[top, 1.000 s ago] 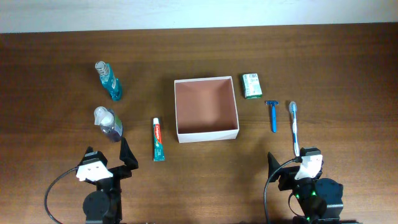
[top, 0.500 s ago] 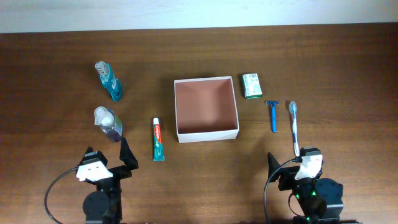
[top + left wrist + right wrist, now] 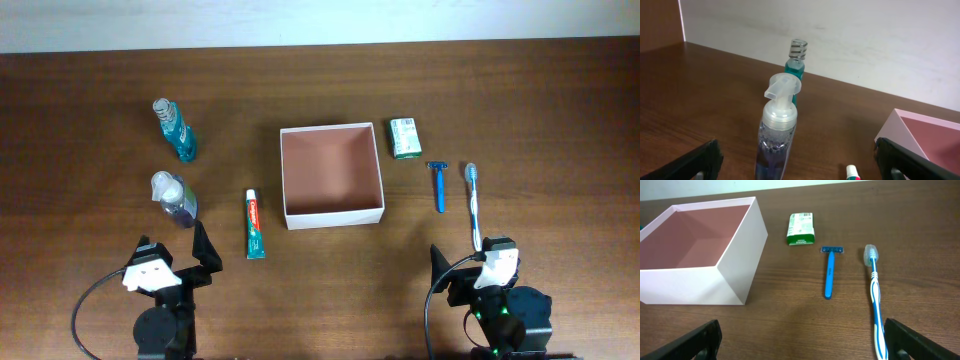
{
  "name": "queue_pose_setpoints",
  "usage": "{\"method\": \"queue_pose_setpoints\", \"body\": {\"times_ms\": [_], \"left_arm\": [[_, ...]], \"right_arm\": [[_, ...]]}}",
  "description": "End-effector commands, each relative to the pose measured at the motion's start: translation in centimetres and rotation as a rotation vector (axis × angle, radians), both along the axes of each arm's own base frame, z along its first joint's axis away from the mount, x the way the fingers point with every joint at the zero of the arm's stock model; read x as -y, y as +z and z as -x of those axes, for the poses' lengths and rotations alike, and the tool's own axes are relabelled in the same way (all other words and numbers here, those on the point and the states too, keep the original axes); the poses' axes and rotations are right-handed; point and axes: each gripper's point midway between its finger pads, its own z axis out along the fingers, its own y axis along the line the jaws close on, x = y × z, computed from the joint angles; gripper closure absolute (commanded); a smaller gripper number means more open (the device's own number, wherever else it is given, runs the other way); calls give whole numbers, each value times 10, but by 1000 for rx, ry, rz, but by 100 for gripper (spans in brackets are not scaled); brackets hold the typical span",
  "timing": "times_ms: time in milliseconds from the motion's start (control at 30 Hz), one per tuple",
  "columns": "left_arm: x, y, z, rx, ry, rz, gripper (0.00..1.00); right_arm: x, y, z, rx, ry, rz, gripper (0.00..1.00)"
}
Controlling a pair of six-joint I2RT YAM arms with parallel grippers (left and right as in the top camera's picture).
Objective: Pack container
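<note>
The container [image 3: 332, 212] is a square white-walled box with a reddish-brown floor at the table's middle, holding nothing; it also shows in the right wrist view [image 3: 735, 260] and the left wrist view [image 3: 900, 125]. A toothpaste tube [image 3: 254, 224], a purple pump bottle [image 3: 175, 200] and a teal bottle [image 3: 175, 130] stand left of it. A green soap box [image 3: 404, 137], a blue razor [image 3: 438, 185] and a blue-white toothbrush [image 3: 472, 203] lie right of it. My left gripper [image 3: 172, 262] is open and empty near the front edge, on the near side of the pump bottle [image 3: 777, 135]. My right gripper [image 3: 470, 268] is open and empty, beside the toothbrush [image 3: 875, 300].
A white wall [image 3: 840, 35] runs along the table's far edge. The razor [image 3: 829, 275] and soap box [image 3: 801, 229] lie ahead of my right gripper. The toothpaste cap [image 3: 852, 173] lies to the right of my left gripper.
</note>
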Motion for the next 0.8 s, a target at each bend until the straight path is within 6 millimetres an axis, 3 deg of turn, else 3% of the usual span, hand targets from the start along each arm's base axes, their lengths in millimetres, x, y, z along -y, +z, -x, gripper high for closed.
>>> {"method": "queue_pose_setpoints", "body": {"times_ms": [0, 400, 567, 767], "left_arm": [[-2, -2, 0, -8, 12, 4, 1], [5, 5, -1, 23, -29, 13, 0], [50, 39, -1, 158, -298, 12, 1], [61, 83, 9, 262, -357, -72, 1]], "right_arm": [[-3, -3, 1, -10, 11, -10, 1], [-3, -3, 1, -10, 11, -10, 1], [-3, -3, 1, -10, 11, -10, 1], [-3, -3, 1, -10, 11, -10, 1]]}}
